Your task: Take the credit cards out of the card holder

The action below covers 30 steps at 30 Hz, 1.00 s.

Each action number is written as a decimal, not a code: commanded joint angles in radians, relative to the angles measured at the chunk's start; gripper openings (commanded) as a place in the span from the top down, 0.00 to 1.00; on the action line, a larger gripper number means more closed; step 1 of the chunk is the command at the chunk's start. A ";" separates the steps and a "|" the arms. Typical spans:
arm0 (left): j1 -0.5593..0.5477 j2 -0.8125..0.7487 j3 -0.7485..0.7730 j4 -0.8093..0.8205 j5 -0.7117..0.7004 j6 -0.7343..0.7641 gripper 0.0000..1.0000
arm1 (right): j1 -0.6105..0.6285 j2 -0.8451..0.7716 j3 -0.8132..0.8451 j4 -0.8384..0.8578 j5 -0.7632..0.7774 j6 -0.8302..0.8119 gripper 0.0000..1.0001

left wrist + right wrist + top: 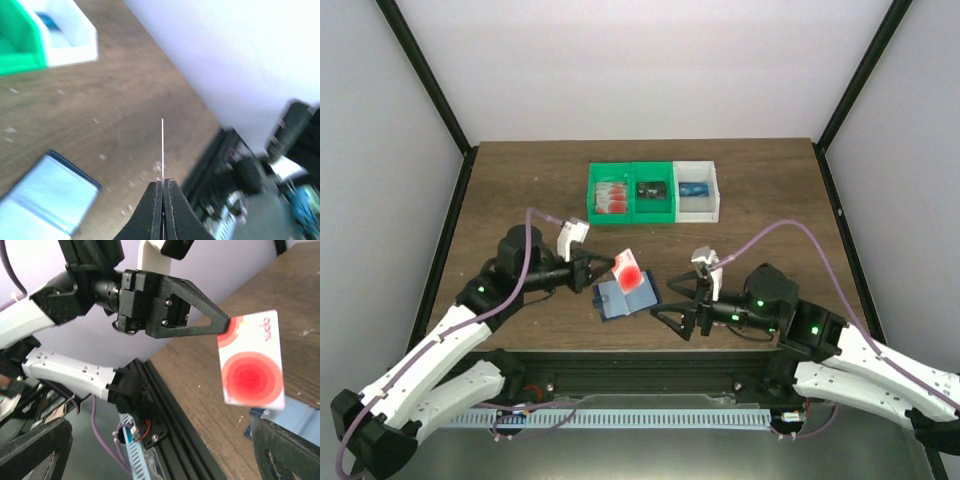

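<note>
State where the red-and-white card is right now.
Near the middle of the top view, the red-and-white card is pinched by the left gripper and held in the air over the navy card holder.

My black-fingered left gripper (612, 264) pinches a thin white plastic card (630, 272) printed with concentric red rings, deepest red at the centre, and small red lettering along one edge. The flat folding card holder (623, 297) has a navy-blue border and pale blue-grey pockets. A bright green plastic bin (632, 190) adjoins a white plastic bin (716, 190). The wooden table (520, 180) is dark brown, grained, with pale flecks.
</note>
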 commanded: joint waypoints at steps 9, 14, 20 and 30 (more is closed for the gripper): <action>0.037 0.297 0.026 0.537 -0.719 -0.250 1.00 | -0.005 -0.123 -0.080 0.064 0.224 0.130 0.01; 0.102 0.524 0.137 0.593 -0.726 -0.356 1.00 | -0.005 -0.130 -0.079 0.060 0.227 0.122 0.00; 0.131 0.713 0.171 0.726 -0.839 -0.431 1.00 | -0.005 -0.131 -0.068 0.015 0.217 0.113 0.00; 0.137 0.953 0.277 0.764 -0.901 -0.444 1.00 | -0.005 -0.155 -0.057 -0.026 0.236 0.103 0.00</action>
